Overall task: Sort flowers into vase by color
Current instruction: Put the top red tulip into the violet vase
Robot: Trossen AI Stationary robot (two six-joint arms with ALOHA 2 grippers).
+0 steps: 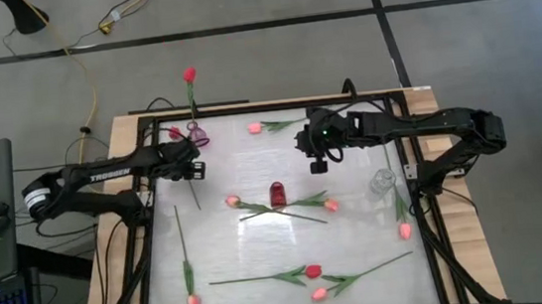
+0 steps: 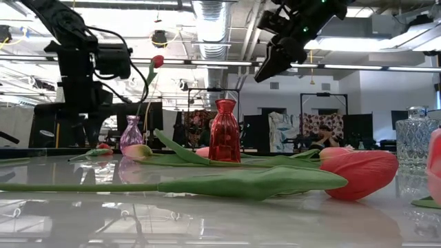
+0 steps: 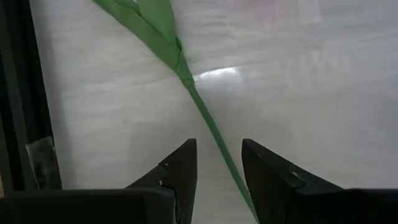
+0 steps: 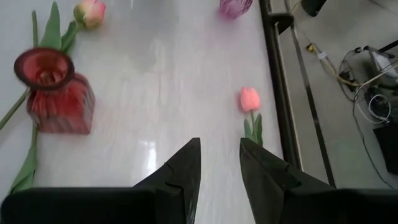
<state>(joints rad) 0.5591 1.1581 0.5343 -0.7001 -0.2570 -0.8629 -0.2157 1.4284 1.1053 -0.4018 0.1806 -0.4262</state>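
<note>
We see the left gripper (image 1: 191, 167) near the left rear part of the tabletop (image 1: 358, 223), just in front of the purple vase (image 1: 197, 135), which holds one red tulip (image 1: 189, 76). Its jaws stand slightly apart, and in the left wrist view a thin green stem (image 3: 211, 127) runs between the fingertips (image 3: 180, 163); we cannot tell whether they touch it. The left arm reaches in high from the left edge and slopes down.

Farther right, the red vase (image 1: 277, 193) stands empty at the middle, with two pink tulips (image 1: 233, 202) lying beside it, stems crossing in front. A pink tulip (image 1: 255, 128) lies near the rear edge. Along the front, a pink-headed flower (image 1: 194, 302) lies at the left, and a red one (image 1: 312, 270) and a pink one (image 1: 319, 293) lie near the middle.

The right gripper (image 1: 318, 164) hangs raised above the tabletop, behind and to the right of the red vase, jaws a little apart and empty. The right arm stretches in from the right side. A clear vase (image 1: 383, 179) stands near the right edge, another pink tulip (image 1: 404, 229) just in front of it. A pink tulip's head lies between the red vase and the clear vase.
</note>
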